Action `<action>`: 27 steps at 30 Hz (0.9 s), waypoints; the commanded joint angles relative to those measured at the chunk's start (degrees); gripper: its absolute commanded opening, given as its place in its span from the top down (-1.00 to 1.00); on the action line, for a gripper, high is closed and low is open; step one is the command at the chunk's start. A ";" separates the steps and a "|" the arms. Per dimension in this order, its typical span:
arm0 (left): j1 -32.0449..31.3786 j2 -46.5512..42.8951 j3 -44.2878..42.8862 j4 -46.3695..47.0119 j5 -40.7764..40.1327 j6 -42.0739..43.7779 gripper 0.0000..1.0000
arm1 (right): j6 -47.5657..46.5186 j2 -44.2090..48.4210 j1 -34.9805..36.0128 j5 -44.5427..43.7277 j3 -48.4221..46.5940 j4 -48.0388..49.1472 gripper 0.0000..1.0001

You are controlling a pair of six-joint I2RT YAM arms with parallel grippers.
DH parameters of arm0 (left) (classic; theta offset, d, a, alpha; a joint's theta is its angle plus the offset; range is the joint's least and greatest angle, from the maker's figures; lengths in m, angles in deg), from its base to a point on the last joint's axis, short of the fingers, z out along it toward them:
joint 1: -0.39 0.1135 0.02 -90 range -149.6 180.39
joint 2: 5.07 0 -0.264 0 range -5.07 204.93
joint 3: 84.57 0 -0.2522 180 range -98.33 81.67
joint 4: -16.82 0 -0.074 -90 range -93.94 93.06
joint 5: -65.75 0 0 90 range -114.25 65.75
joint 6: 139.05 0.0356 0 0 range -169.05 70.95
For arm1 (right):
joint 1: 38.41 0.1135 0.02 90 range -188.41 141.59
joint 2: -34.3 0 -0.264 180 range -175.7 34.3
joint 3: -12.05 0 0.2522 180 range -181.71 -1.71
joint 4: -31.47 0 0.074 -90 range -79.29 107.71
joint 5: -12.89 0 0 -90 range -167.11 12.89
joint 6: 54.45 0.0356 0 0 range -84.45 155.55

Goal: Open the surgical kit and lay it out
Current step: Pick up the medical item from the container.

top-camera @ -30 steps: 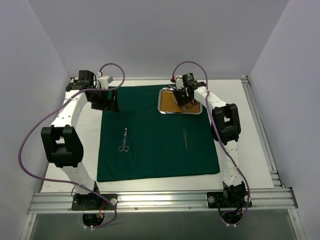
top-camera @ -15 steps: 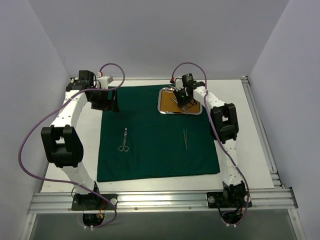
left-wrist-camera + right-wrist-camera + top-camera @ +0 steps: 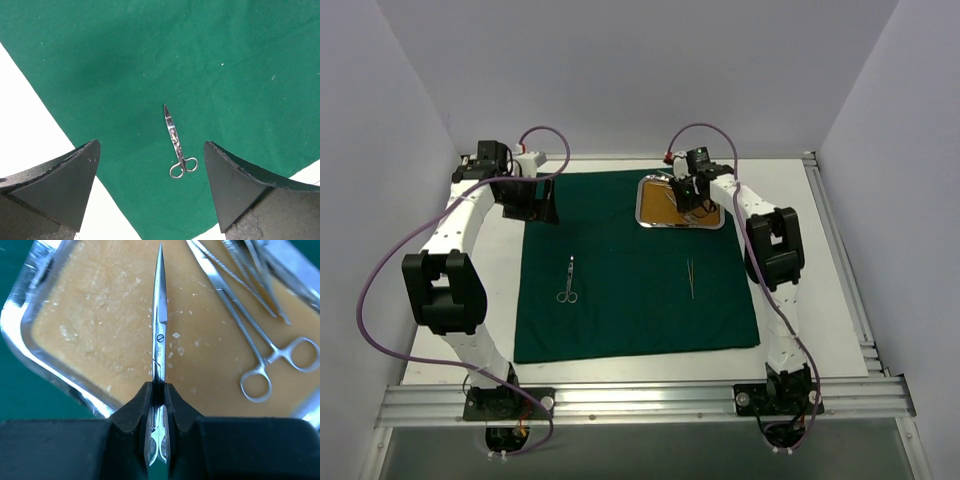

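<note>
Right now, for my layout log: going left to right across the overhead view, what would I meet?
In order: left tool → laid-out scissors → tweezers. The tray and right tool share the tweezers' column, so I leave them out.

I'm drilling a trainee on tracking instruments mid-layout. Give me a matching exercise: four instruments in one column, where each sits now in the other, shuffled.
1 short scissors
2 tweezers
3 long pointed scissors
4 ring-handled forceps

A in the tray, on the tan liner
B on the drape, its left half
C clamped in the right gripper
D on the drape, its right half

Pairs: 1-B, 2-D, 3-C, 4-A
</note>
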 commanded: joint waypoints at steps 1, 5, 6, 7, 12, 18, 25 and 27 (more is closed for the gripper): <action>1.45 -1.31 -1.89 -0.83 0.93 0.67 -0.88 | 3.17 8.71 0.50 -1.86 2.11 4.74 1.00; 2.25 -1.57 -1.89 -0.83 0.93 0.67 -0.88 | 4.58 11.08 0.85 -2.92 5.98 8.08 1.00; 2.25 -1.66 -1.89 -1.01 0.93 0.67 -0.88 | 4.85 11.70 0.85 -3.01 6.33 8.44 1.00; 2.34 -1.75 -1.89 -1.01 0.84 0.67 -0.88 | 5.02 11.96 0.94 -3.09 6.69 8.70 1.00; 2.51 -2.71 -1.45 -1.10 0.75 0.84 -0.88 | 10.89 16.16 1.73 -2.83 11.06 13.08 1.00; 2.60 -4.47 -0.84 -1.01 1.63 1.11 -0.93 | 25.64 27.32 8.05 -7.30 24.59 28.11 1.00; 3.56 -8.07 2.59 -0.92 2.24 1.90 -0.93 | 40.78 34.90 16.84 -0.28 40.77 47.88 1.00; 3.57 -9.83 4.34 -0.75 3.56 2.25 -0.95 | 41.84 35.52 18.94 -1.07 41.23 47.64 1.00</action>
